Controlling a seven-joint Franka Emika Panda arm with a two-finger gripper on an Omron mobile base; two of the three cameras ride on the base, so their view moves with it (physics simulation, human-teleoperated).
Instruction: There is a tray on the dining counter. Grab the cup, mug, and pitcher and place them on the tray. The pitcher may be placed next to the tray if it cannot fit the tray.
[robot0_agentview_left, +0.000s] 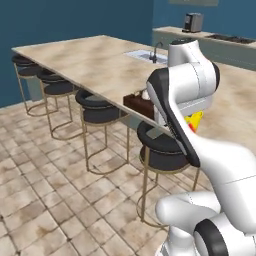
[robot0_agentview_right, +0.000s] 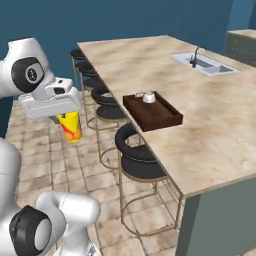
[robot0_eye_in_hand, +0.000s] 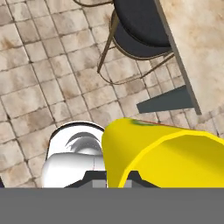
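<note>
On the table (robot0_agentview_right: 210, 130), near its stool-side edge: the tray (robot0_agentview_right: 159, 120), with the mug (robot0_agentview_right: 148, 97) already on its far end. The cup (robot0_agentview_right: 70, 126) hangs off the table, over the floor, clamped in the end effector (robot0_agentview_right: 64, 115); placing it is left, likely the pitcher too. Right base view shows tray contents; hand view shows the cup close, above floor tiles and a stool (robot0_eye_in_hand: 140, 26).

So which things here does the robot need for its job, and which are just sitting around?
For the job:
- yellow cup, held in the shut gripper
- white mug, already on the tray
- brown tray
- dining counter

Just there:
- sink and faucet
- black stools
- coffee machine on the far counter
</note>
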